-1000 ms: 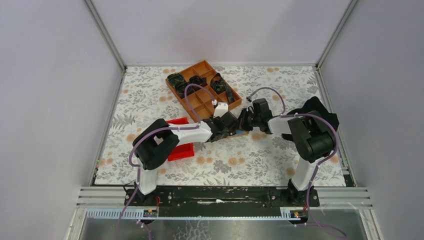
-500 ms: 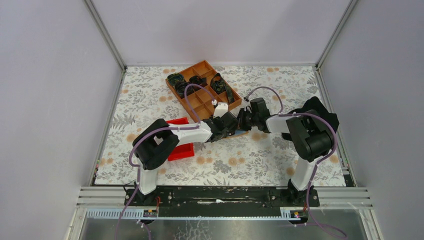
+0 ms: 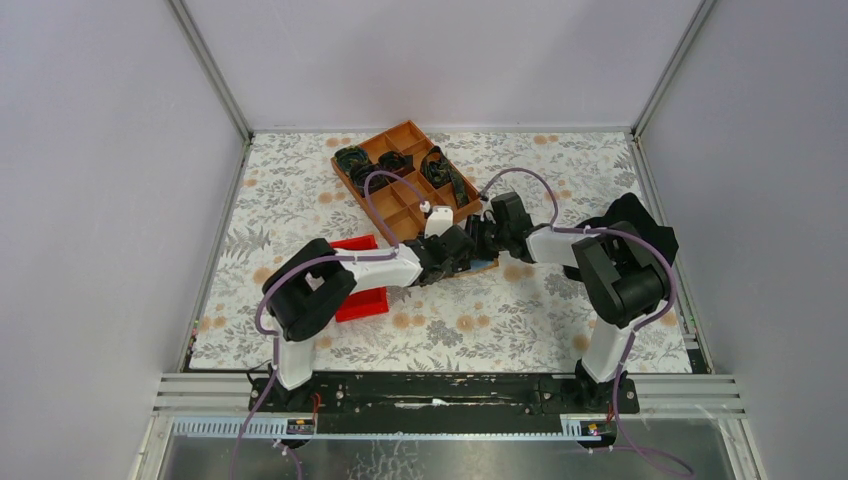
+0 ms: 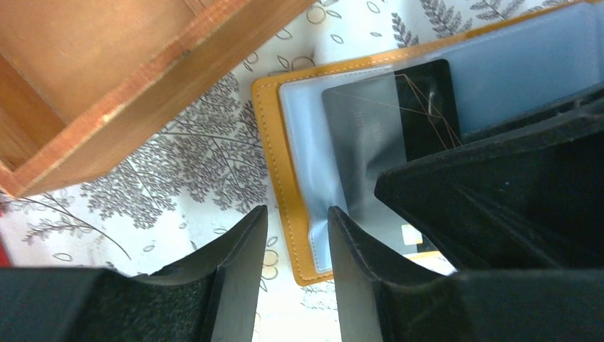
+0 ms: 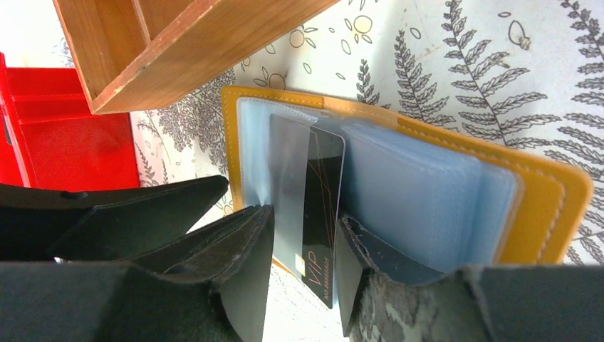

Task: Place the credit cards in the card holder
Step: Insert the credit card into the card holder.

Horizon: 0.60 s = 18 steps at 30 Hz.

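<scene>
The tan-orange card holder [image 4: 285, 164] lies open on the floral table, its bluish clear sleeves facing up [image 5: 555, 192]. In the top view it is mostly hidden under both grippers [image 3: 488, 265]. A black credit card [image 5: 324, 214] marked VIP sits partly inside a sleeve [image 4: 420, 107], its right long side sticking out. My right gripper [image 5: 303, 228] is open, with that card's free edge between its jaws and a gap on the left side. My left gripper [image 4: 295, 211] is open and straddles the holder's stitched edge, one finger over the table and one over the sleeve.
The orange-brown compartment tray [image 3: 405, 180] stands just behind the holder, its wall close to both grippers [image 4: 142, 85] [image 5: 178, 50]. A red bin [image 3: 362, 290] sits to the left under the left arm [image 5: 64, 128]. The two grippers nearly touch each other.
My right gripper has gone from shut to open around the black card, and its wrist has shifted slightly left and back. The left jaws have widened a little.
</scene>
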Tool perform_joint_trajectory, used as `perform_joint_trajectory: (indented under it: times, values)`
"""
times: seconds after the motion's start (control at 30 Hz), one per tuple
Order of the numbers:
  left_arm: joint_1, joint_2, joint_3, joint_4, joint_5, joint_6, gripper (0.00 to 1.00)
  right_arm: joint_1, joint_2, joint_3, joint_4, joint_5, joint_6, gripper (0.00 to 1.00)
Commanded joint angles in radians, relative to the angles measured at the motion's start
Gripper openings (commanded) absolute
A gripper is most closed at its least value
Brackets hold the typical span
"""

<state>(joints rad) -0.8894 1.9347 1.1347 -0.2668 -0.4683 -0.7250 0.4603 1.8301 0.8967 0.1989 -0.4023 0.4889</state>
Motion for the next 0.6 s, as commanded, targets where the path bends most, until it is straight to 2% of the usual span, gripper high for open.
perform_joint_trajectory:
  times: [0.0, 0.13, 0.57]
  values:
    - [-0.059, 0.121, -0.114, -0.188, 0.291, -0.045, 0.46, 0.026, 0.031, -0.038, -0.294, 0.071, -0.068, 0.45]
    - [-0.06, 0.077, -0.132, -0.18, 0.286, -0.073, 0.47, 0.026, 0.03, -0.017, -0.328, 0.095, -0.079, 0.49]
    - [-0.059, -0.094, -0.208, -0.171, 0.222, -0.16, 0.52, 0.04, 0.037, -0.01, -0.366, 0.154, -0.125, 0.51]
